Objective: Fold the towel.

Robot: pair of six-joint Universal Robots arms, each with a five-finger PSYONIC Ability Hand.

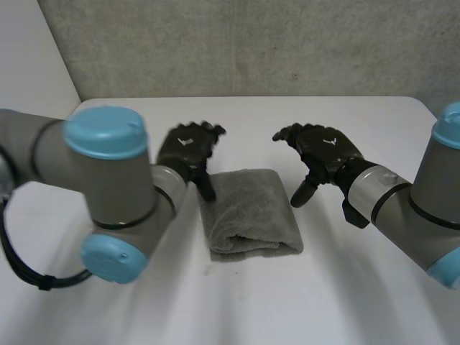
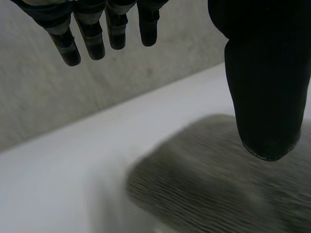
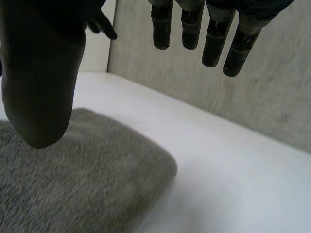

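One towel [image 1: 248,208], grey and deep-piled: you find it at the middle of the white table [image 1: 345,287], already doubled into a thick oblong, with a rounded, layered edge on the side nearest the robot. Two hands, one either side of it, both empty. Your left hand [image 1: 188,149] hangs by the far left corner, fingers loose and spread, thumb pointing down over the cloth; whether the thumb touches the pile cannot be told. Your right hand [image 1: 320,151] hangs by the right edge, fingers likewise relaxed and gripping nothing, thumb angled down close to that edge. Reading of the arrangement: with the cloth lying squared and neither hand closed on it, the flanking posture suits either a finished fold or a fresh grasp at the side edges for one more. Surface: plain, smooth and white, carrying nothing besides the towel. Room: a rough grey wall [image 1: 251,43] runs directly behind the table's far edge
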